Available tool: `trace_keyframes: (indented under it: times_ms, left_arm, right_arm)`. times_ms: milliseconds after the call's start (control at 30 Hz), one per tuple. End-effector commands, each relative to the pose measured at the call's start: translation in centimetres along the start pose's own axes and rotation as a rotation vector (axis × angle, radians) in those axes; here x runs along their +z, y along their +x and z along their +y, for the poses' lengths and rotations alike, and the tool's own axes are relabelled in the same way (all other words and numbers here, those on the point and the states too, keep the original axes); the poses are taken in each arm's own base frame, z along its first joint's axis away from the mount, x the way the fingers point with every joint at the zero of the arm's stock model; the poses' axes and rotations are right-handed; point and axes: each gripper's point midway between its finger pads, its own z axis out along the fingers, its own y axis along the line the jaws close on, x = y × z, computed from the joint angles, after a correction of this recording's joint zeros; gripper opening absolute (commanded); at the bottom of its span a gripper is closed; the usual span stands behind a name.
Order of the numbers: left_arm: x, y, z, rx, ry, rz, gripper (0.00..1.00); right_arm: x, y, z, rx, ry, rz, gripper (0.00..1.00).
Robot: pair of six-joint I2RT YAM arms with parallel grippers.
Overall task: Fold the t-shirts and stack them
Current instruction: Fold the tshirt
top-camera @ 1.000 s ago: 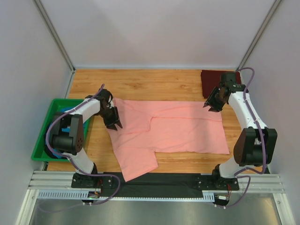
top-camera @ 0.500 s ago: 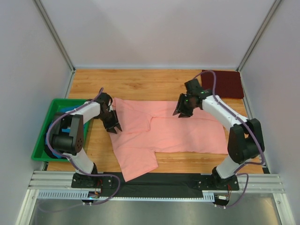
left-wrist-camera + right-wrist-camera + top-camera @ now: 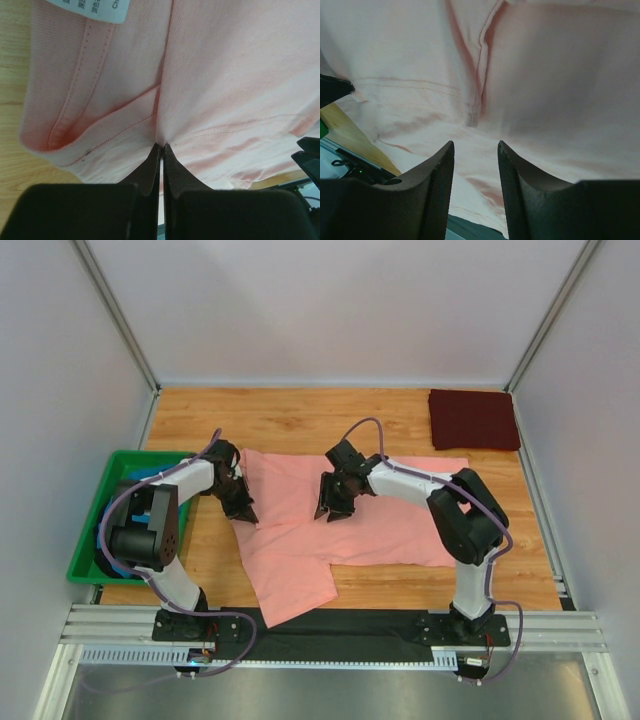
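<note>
pink tee flat mid table, collar-side edge pinched in closed left fingers, right fingers narrow gap, nothing held, over tee centre, maroon tee far-right corner, bare wood behind, vs 1 s ago: right arm swung in from maroon tee, left fingers closed

A white label sewn into the pink tee sits at 11 o'clock in the left wrist view and carries dark print. At its right end the letters "Ch" can be read, cut off by the frame's top edge. The small characters beside them are too tiny to read.
</note>
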Motion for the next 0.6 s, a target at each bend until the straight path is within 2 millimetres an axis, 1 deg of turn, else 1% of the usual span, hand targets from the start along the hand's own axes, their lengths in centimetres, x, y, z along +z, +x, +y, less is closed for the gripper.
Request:
trace_keyframes:
  times_ms: [0, 100, 200, 300, 333, 400, 433, 567]
  left_arm:
    - [-0.8, 0.1, -0.8, -0.006, 0.049, -0.004, 0.0]
    - [-1.0, 0.4, -0.8, -0.024, 0.045, 0.006, 0.0]
    - [-1.7, 0.5, -0.6, -0.041, 0.017, 0.001, 0.0]
    - [-2.5, 0.3, -0.9, -0.046, 0.015, -0.015, 0.0]
    - [-2.6, 0.3, -0.9, -0.047, 0.016, -0.017, 0.0]
    - [-2.9, 0.3, -1.2, -0.056, 0.02, -0.014, 0.0]
    - [-3.0, 0.3, -1.2, -0.068, 0.018, -0.011, 0.0]
    - [-3.3, 1.2, -0.9, -0.102, -0.006, 0.02, 0.0]
  right_arm:
    - [0.6, -1.4, 2.1, 0.013, -0.064, -0.044, 0.42]
    - [1.2, -1.4, 2.3, 0.016, -0.063, -0.037, 0.4]
    - [1.7, -1.6, 2.4, 0.017, -0.061, -0.034, 0.37]
    - [1.9, -1.8, 2.4, 0.015, -0.051, -0.034, 0.31]
    - [1.9, -1.8, 2.4, 0.009, -0.05, -0.033, 0.24]
    - [1.8, -2.0, 2.4, 0.003, -0.049, -0.042, 0.17]
    - [1.5, -2.1, 2.4, -0.006, -0.051, -0.048, 0.1]
    - [0.4, -2.3, 3.0, -0.033, -0.063, -0.069, 0.01]
